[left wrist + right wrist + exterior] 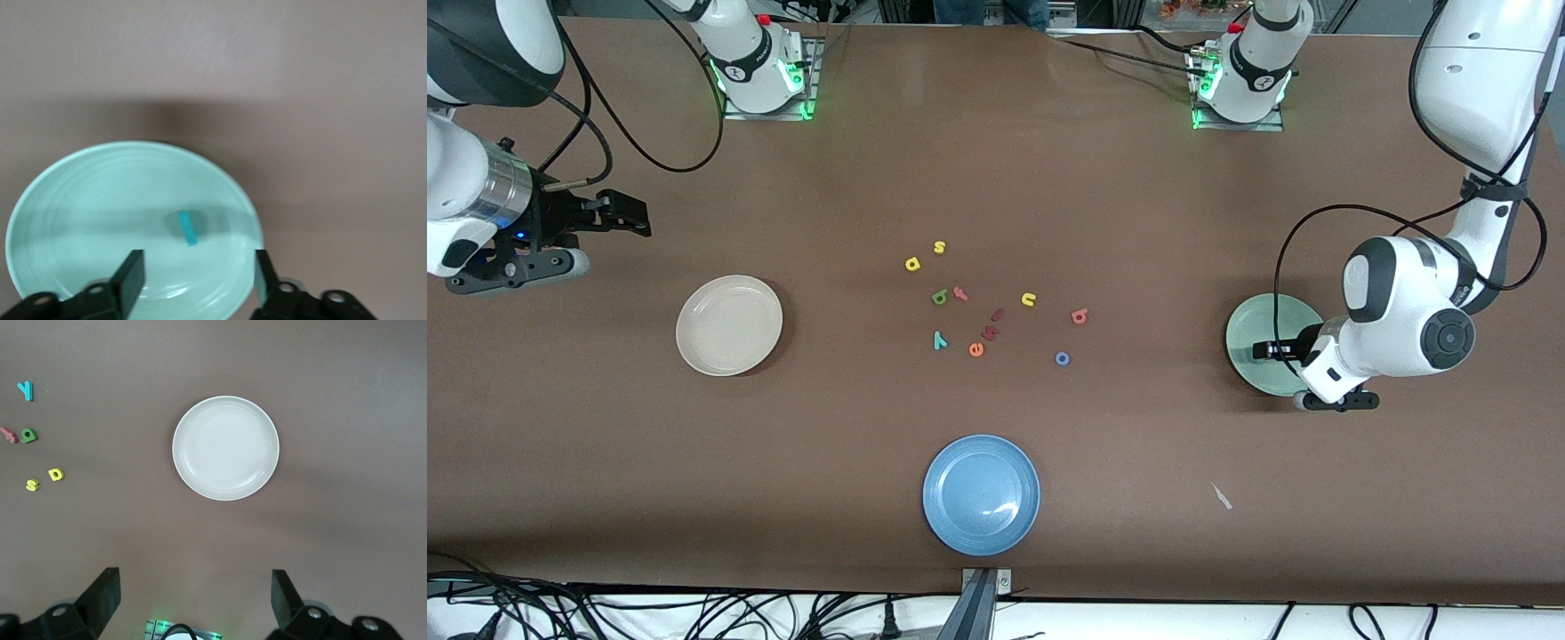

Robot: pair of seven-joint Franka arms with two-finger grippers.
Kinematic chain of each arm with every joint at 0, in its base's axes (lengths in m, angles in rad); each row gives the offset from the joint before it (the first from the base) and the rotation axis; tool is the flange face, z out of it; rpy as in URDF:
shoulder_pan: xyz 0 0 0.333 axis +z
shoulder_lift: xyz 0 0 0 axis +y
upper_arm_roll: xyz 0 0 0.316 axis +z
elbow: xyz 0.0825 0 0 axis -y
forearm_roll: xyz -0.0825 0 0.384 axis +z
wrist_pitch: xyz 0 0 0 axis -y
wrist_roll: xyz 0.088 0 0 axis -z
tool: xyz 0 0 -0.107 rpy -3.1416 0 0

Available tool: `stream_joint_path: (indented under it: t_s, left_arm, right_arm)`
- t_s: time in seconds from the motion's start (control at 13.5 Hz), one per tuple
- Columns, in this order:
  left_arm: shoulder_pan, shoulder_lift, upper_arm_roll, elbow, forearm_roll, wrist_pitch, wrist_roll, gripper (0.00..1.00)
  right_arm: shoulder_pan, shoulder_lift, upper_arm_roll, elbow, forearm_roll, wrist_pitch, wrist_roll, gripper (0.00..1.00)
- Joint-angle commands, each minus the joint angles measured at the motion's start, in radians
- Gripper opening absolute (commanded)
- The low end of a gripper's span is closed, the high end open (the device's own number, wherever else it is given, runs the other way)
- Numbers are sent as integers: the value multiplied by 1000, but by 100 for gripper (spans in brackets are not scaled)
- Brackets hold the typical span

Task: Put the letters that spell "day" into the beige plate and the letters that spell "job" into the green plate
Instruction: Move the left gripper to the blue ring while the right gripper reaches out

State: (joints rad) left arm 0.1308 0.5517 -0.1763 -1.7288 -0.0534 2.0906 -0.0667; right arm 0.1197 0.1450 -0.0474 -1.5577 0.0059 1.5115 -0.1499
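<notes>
My left claw (pixel 197 277) hangs spread over the green plate (pixel 80 200), teal j (pixel 189 227) dropped inside; lifting carelessly might clip it. Right claw (pixel 193 600) waits, spread.

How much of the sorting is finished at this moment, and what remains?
Done: the teal "j" lies in the green plate. In hand: nothing; the left gripper hangs open over that plate, and the right gripper waits open. Left: the "o" and "b", plus "d", "a", "y" for the bare beige plate.
</notes>
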Motion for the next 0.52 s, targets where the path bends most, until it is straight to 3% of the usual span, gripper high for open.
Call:
stream_joint_path:
  t_s: [0.0,0.15,0.44]
  left_arm:
    - [-23,-47,-99,31,12,-44,-243,100]
    - [-72,-32,-161,57,26,-29,-472,100]
    - [-264,75,-160,123,24,119,-789,100]
  right_arm:
    - [17,7,-2,7,20,13,36,100]
    - [34,7,0,7,29,16,58,100]
    - [80,21,0,8,52,36,122,100]
